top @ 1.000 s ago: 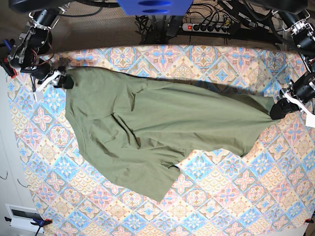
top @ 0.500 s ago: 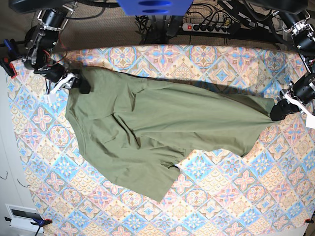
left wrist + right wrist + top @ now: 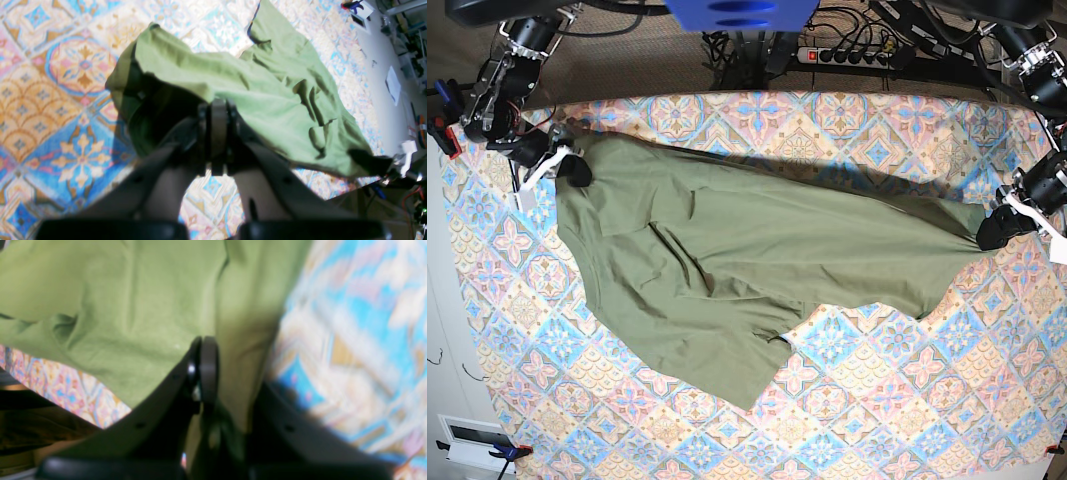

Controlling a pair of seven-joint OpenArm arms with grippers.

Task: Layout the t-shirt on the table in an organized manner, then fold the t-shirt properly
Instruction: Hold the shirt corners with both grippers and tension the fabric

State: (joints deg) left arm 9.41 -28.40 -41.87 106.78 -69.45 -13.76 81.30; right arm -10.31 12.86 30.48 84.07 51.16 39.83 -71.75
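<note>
The olive-green t-shirt (image 3: pixel 727 260) lies stretched and wrinkled across the patterned table (image 3: pixel 877 400), from the far left corner to the right edge. In the base view my right gripper (image 3: pixel 573 168) is shut on the shirt's upper left corner. In the right wrist view its fingers (image 3: pixel 208 366) are pressed together over the fabric (image 3: pixel 133 306). My left gripper (image 3: pixel 990 232) is shut on the shirt's pointed right end. The left wrist view shows that gripper (image 3: pixel 217 133) pinching a bunched fold of the t-shirt (image 3: pixel 273 96) well above the table (image 3: pixel 66 100).
A power strip with cables (image 3: pixel 847 55) lies behind the table's far edge. A white box (image 3: pixel 472 440) sits on the floor at the lower left. The shirt's lower flap (image 3: pixel 747 370) reaches toward the table's middle.
My right gripper moved in over the shirt's upper left corner and closed on it, and that corner shifted slightly. The left gripper kept its grip and hardly moved.
</note>
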